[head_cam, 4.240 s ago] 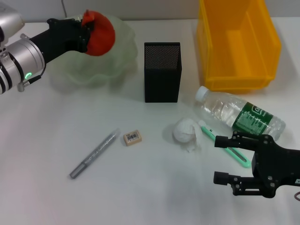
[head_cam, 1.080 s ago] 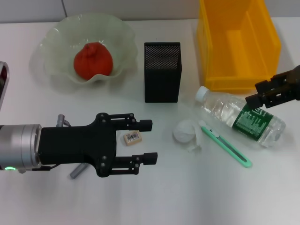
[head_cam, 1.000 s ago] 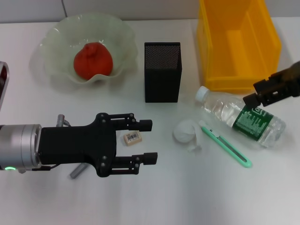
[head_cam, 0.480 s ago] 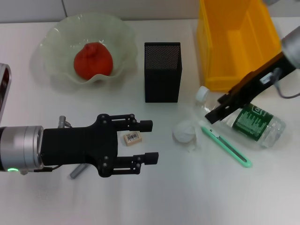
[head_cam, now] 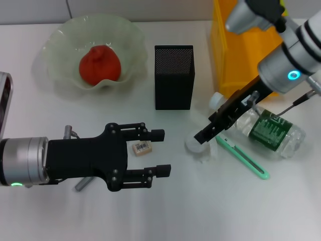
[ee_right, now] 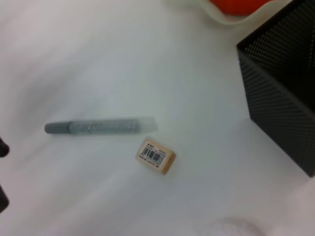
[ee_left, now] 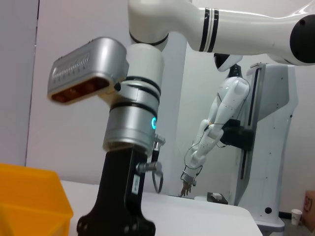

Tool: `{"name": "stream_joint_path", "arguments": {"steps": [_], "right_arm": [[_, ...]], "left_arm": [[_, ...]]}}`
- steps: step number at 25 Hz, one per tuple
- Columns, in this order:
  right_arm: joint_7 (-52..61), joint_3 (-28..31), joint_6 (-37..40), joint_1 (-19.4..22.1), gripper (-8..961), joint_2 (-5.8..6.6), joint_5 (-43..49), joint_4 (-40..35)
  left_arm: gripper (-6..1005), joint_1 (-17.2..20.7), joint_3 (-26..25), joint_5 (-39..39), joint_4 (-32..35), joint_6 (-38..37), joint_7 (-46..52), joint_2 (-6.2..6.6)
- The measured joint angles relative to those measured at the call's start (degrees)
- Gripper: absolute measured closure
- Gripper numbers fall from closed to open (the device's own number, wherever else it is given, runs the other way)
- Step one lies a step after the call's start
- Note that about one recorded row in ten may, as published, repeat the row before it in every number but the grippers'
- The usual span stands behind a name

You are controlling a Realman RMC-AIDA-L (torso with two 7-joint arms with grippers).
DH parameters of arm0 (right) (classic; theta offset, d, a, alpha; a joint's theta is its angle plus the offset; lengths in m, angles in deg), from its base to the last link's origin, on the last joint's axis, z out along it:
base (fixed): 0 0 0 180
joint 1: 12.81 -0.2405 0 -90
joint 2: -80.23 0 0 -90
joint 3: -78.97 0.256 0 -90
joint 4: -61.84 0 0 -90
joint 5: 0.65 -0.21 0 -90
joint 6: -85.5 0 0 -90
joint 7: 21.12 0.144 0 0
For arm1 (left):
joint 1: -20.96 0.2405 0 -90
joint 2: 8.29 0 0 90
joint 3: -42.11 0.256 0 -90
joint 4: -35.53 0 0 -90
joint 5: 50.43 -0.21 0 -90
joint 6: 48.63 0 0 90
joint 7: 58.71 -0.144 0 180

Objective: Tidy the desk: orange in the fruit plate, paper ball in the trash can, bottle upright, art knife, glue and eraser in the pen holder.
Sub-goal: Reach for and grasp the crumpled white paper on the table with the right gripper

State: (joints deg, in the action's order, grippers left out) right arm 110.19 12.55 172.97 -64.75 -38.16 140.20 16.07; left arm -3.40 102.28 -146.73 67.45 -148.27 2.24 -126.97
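The orange (head_cam: 99, 64) lies in the pale green fruit plate (head_cam: 131, 35). My left gripper (head_cam: 160, 152) hovers open low over the desk, its fingertips on either side of the beige eraser (head_cam: 141, 147); the arm hides most of the silver glue (head_cam: 81, 184). My right gripper (head_cam: 202, 136) reaches down onto the white paper ball (head_cam: 194, 146). The mint-green art knife (head_cam: 242, 156) and the bottle (head_cam: 273, 128) lie flat beside it. The right wrist view shows the glue (ee_right: 98, 127), the eraser (ee_right: 155, 156) and the pen holder (ee_right: 280, 93).
The black mesh pen holder (head_cam: 173, 78) stands at the middle, with the yellow trash can (head_cam: 226, 55) behind the right arm. The left wrist view shows the right arm (ee_left: 132, 123) and a corner of the trash can (ee_left: 24, 196).
The left gripper has let go of the orange, now in the plate, and moved sideways over the eraser. The right arm has swung from the bottle to the paper ball.
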Motion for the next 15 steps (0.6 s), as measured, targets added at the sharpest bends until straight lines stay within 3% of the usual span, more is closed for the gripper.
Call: {"name": "stream_joint_path", "arguments": {"steps": [15], "right_arm": [[-0.69, -2.73, -4.67, -0.27, 165, -0.67, -0.52, 3.34]], "left_arm": [[333, -0.08, -0.3, 0.0, 0.0, 0.06, -0.13, 0.07]]}}
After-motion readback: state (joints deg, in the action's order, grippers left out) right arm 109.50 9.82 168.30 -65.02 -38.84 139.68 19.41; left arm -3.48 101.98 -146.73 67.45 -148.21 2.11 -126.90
